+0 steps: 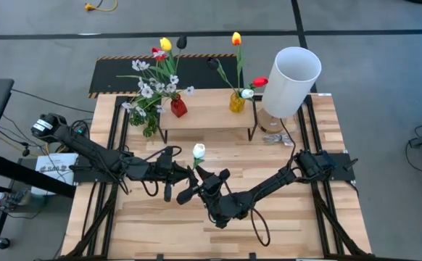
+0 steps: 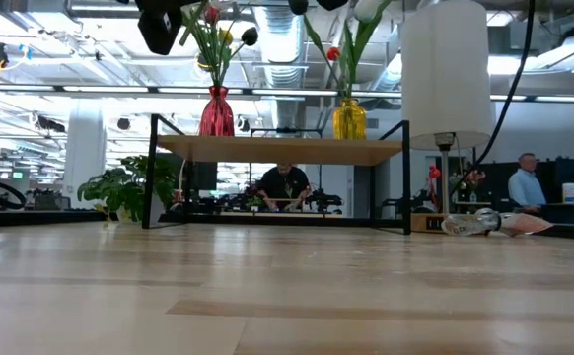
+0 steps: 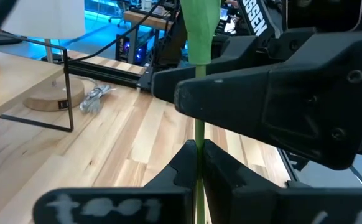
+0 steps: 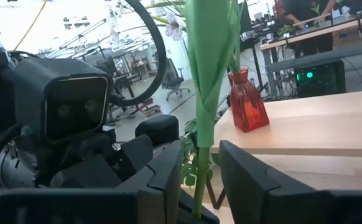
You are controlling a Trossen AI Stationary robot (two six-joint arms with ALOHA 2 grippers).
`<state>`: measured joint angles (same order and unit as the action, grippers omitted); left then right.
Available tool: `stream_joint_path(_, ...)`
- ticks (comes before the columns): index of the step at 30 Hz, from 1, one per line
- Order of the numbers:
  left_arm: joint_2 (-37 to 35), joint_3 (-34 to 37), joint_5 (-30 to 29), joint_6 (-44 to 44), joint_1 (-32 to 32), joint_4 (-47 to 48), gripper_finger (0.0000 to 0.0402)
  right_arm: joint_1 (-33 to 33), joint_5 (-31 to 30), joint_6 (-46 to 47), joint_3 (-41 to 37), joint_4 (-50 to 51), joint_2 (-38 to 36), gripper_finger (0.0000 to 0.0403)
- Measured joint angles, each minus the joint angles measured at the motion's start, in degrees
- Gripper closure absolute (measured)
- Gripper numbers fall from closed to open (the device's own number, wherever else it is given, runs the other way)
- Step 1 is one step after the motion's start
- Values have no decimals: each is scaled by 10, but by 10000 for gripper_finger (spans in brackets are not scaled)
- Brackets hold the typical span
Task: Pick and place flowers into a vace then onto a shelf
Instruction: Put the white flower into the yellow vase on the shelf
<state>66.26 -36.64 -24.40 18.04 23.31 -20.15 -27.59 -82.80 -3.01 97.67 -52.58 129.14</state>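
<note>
- The left arm reaches in from the table's left edge toward the middle, and the left end effector (image 1: 184, 172) has its fingers (image 3: 184, 163) pressed together on the green stem (image 3: 199, 134) of a white tulip (image 1: 199, 151).
- That white tulip is held up above the table (image 1: 298, 217), in front of the shelf (image 1: 207, 116) and clear of it, its head showing between the two arms in the high view.
- The right arm comes from the right edge and bends toward the centre; the right end effector (image 1: 200, 177) sits just beside the left one, around the same stem.
- In the right wrist view its fingers (image 4: 168, 171) stand on either side of the stem with a gap; whether they touch the stem cannot be told.
- On the shelf's left end stands a red vase (image 1: 178, 107) with flowers (image 1: 160, 69): a red and a yellow tulip, a dark one, and sprays of small white blossoms.
- A bushy green sprig (image 1: 151, 123) sits just beside the shelf's left end.
- Toward the shelf's right stands a yellow vase (image 1: 237, 101) with an orange-and-yellow tulip, a dark one, a red one and a white one.
- A white lamp (image 1: 289, 80) stands at the shelf's right end, with a crumpled clear wrapper (image 1: 274, 138) near its base.
- In the low view, a person (image 2: 284, 185) shows behind the shelf and another far right.
</note>
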Motion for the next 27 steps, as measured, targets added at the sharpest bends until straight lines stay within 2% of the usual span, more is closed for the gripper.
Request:
stream_joint_path(5,0,0,2,1,0,3,401,0,-1,-4,0,3,0,310)
stream_joint_path(12,0,0,-1,11,0,17,401,-2,-43,-32,0,3,0,287)
stream_joint_path(17,0,0,1,11,-1,18,401,0,-28,26,-14,3,0,277)
stream_joint_path(21,7,0,28,12,-2,-4,401,0,-50,60,-16,1,0,305)
stream_joint_path(25,13,0,32,26,0,-13,401,8,-7,49,-16,1,0,352)
stream_joint_path(27,13,0,28,26,-2,-13,401,11,-7,47,-16,-2,0,378)
